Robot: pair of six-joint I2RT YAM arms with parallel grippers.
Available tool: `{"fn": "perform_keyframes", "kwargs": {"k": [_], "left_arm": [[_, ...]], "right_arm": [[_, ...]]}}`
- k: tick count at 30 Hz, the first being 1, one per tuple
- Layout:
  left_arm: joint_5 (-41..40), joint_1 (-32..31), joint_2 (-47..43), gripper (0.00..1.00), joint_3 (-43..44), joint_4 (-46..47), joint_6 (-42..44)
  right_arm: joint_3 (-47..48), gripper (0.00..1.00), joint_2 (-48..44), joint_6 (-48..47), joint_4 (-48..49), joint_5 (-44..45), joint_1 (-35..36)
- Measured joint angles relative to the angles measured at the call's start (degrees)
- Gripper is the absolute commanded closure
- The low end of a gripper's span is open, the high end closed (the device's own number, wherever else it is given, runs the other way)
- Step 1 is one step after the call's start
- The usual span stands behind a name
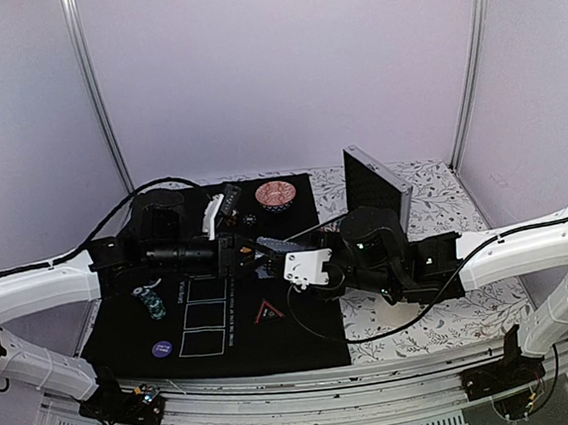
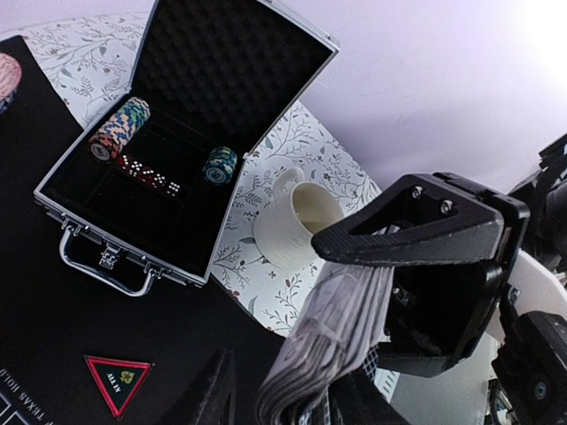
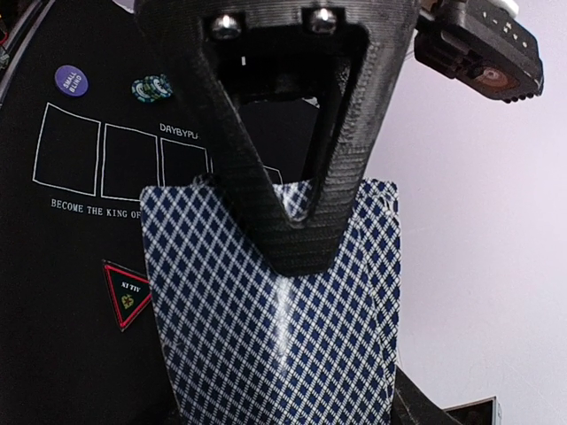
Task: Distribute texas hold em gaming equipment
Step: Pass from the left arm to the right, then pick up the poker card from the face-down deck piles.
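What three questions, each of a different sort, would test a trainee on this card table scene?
1. True or false: the case stands open.
2. What is the right gripper holding? A: a cup. B: cards. C: nothing.
3. Fill in: the red triangle lies flat on the black ____.

Key: 1 true. 2 B. 3 mat.
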Motion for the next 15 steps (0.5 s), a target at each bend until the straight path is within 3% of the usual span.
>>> {"fn": "perform_keyframes", "kwargs": {"k": [6, 15], "left_arm": [[-1.4, 0.0, -1.2, 0.46, 0.0, -1.1, 0.8], [0.0, 0.2, -1.4, 0.35, 0.0, -1.1, 1.2]], "right_arm": [[0.0, 0.46, 0.0, 0.0, 0.0, 0.1, 0.0], [0.0, 0.48, 0.0, 0.1, 0.0, 0.0, 0.0]]}}
